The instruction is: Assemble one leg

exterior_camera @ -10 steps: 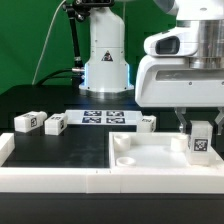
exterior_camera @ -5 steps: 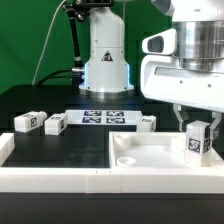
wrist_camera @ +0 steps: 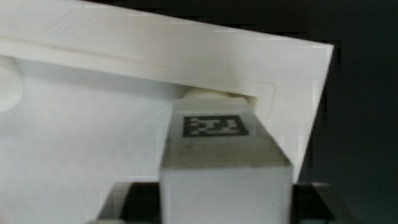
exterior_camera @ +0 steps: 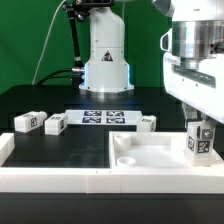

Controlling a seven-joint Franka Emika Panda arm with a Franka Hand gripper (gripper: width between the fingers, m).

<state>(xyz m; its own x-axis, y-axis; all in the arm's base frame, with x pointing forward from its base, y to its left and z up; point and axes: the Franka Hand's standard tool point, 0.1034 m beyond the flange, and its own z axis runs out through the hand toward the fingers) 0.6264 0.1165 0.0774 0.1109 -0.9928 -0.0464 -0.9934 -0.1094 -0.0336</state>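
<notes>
Jaws clamping upright leg point(exterior_camera: 199, 141) — gripper point(exterior_camera: 199, 128) rotating since a second ago, leg staying over tray's point(exterior_camera: 150, 160) right corner socket; screwing-in likely underway.

Green backdrop point(exterior_camera: 30, 40) behind, dark at the exterior view's left edge. Black surface point(exterior_camera: 60, 145) below. White marker board point(exterior_camera: 105, 117) lies flat on it. Even indoor light, soft shadows.

No words or numbers seem readable — only black-and-white tags on the leg point(exterior_camera: 200, 141) and marker board point(exterior_camera: 104, 118).
</notes>
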